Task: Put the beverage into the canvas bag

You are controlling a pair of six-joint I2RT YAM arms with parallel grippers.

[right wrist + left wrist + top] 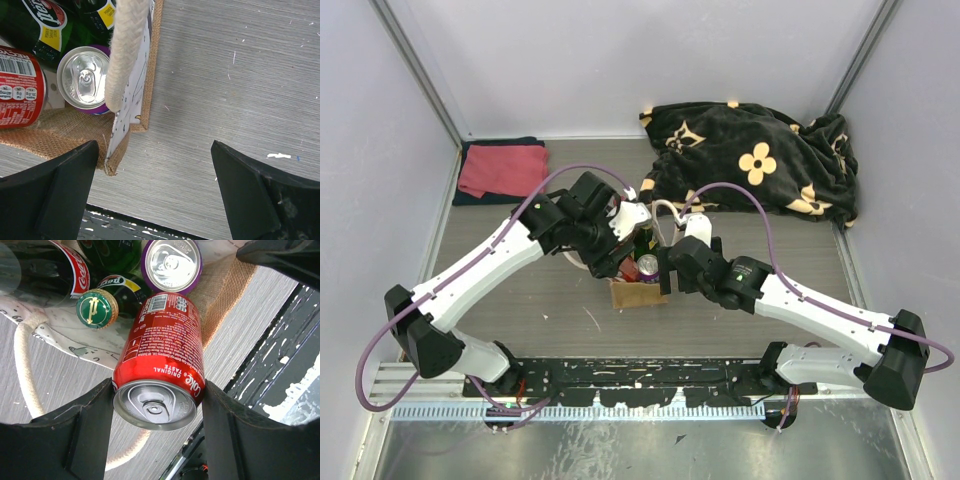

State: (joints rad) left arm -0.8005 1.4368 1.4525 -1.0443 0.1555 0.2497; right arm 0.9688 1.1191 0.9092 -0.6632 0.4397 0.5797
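My left gripper (157, 412) is shut on a red Coke can (162, 350), one finger on each side near its top end. The can's far end points into the open mouth of the tan canvas bag (225, 290), beside a purple-rimmed can (171, 264) and green bottles (96, 308) that stand inside. In the top view the bag (638, 293) stands mid-table between both grippers, with the left gripper (625, 245) above it. My right gripper (155, 185) is open and holds nothing, just beside the bag's corner (117, 152) and its white rope handle (127, 50).
A black blanket with yellow flowers (750, 160) lies at the back right. A folded red cloth (502, 170) lies at the back left. The black mounting rail (640, 385) runs along the near edge. Grey walls close off both sides.
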